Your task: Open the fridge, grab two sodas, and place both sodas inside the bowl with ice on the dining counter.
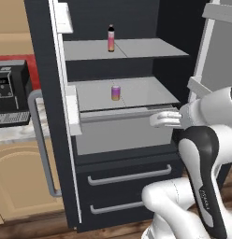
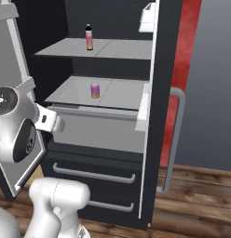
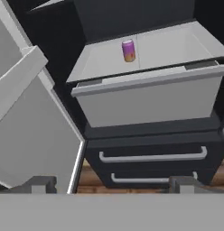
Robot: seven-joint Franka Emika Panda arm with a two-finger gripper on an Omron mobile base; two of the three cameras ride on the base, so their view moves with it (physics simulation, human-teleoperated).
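Observation:
The fridge (image 1: 122, 186) stands with both doors swung wide, its grey shelves bare to me. A slim pink-orange soda bottle (image 1: 111, 38) (image 2: 89, 38) stands on the upper shelf. One shelf down sits a short purple-pink soda can (image 1: 116, 92) (image 2: 95, 90) (image 3: 128, 50), above a pale drawer front. My gripper (image 1: 154, 120) (image 2: 59, 123) (image 3: 113, 185) hangs open and holds nothing. It is in front of the fridge at drawer height, right of the can and well short of it. The bowl and the dining counter are out of view.
The open door (image 1: 47, 116) with its grey bar handle (image 1: 43, 144) juts out beside a black coffee machine (image 1: 10, 91) on a marbled worktop (image 1: 15, 133). The other open door (image 1: 216, 51) (image 3: 32, 126) stands close to my arm. Two handled drawers (image 3: 152, 158) sit below.

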